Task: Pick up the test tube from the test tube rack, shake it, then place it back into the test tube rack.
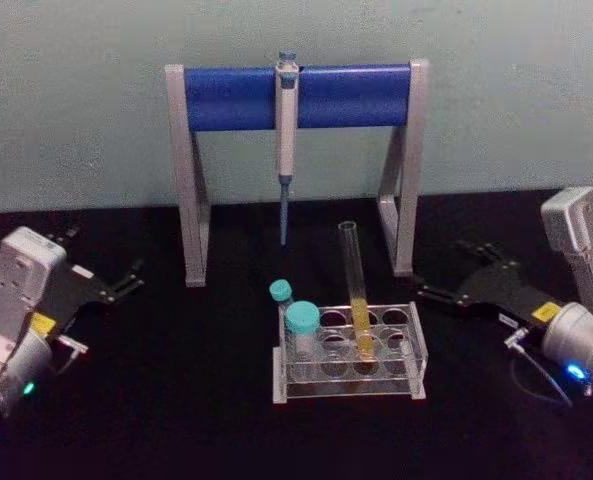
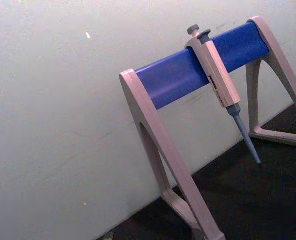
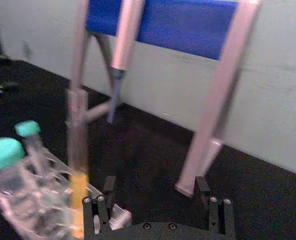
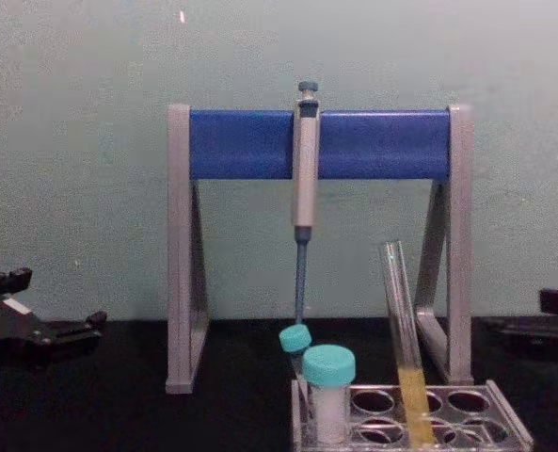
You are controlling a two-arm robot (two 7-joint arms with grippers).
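Black tabletop point(image 1: 176, 400), bare pale wall point(image 1: 76, 100) behind. A grey-and-blue pipette stand point(image 1: 236, 98) sits at the back with a pipette point(image 1: 287, 130) hanging from its bar. No clutter otherwise.

Status: pre-grasp, nothing lifted yet. The test tube point(image 1: 353, 270) sits in the test tube rack point(image 1: 416, 375), centre of the tabletop in front of the stand. It's in a hole near the rack's middle, tilted, with yellow liquid in the lower part. Two teal-capped tubes point(image 1: 302, 320) are at the rack's left end, close to it.

Right gripper point(image 1: 456, 272) is low over the tabletop, just right of the rack, jaws spread wide and holding nothing. It points toward the tube, but is not on it. Left gripper point(image 1: 98, 257) is parked well off to the left, also spread and empty.

Next, my read: the right gripper closes in from the side and pinches the bare glass above the rack top. The grip should go above the liquid line if possible. Then lift along the tube's lean so it doesn't bind in the hole. Watch clearance to the teal caps and the pipette tip behind. The tube is uncapped, so the shake has to stay gentle or it spills.
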